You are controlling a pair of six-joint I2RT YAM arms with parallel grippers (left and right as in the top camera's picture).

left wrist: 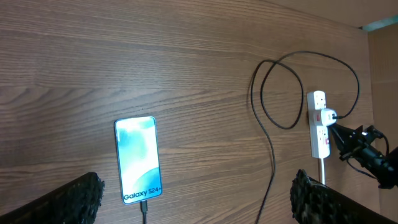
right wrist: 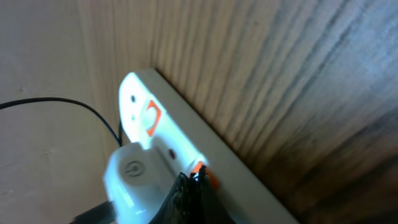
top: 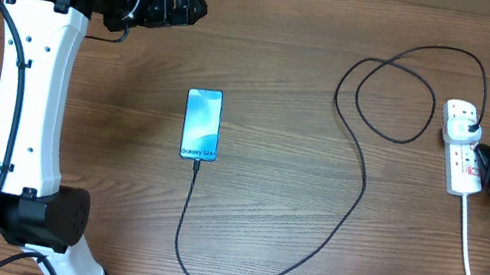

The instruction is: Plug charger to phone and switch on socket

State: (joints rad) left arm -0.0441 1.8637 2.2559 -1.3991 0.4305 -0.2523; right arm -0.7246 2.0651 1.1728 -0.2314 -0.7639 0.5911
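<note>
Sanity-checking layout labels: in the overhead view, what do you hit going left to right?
left gripper → phone → charger's loop → socket → right gripper. The charger's ends overlap the phone and the socket, so only its loop is placed.

Wood grain, gloss plastic and matt black under your cameras.

You have a brown wood-grain surface (top: pixel 325 30) with a smooth, faintly sheened finish. The slim black-framed phone (top: pixel 201 124) has a glossy, glass-like screen. The long thin black charger cable (top: pixel 361 194) looks matt and rubbery. The white oblong power-strip socket (top: pixel 462 156) is smooth shiny plastic, catching glare in your right wrist view. The left arm's white shell (top: pixel 26 89) is smooth plastic, and the left gripper (left wrist: pixel 198 183) has matt, rough-textured black fingers (left wrist: pixel 81 194).
</note>
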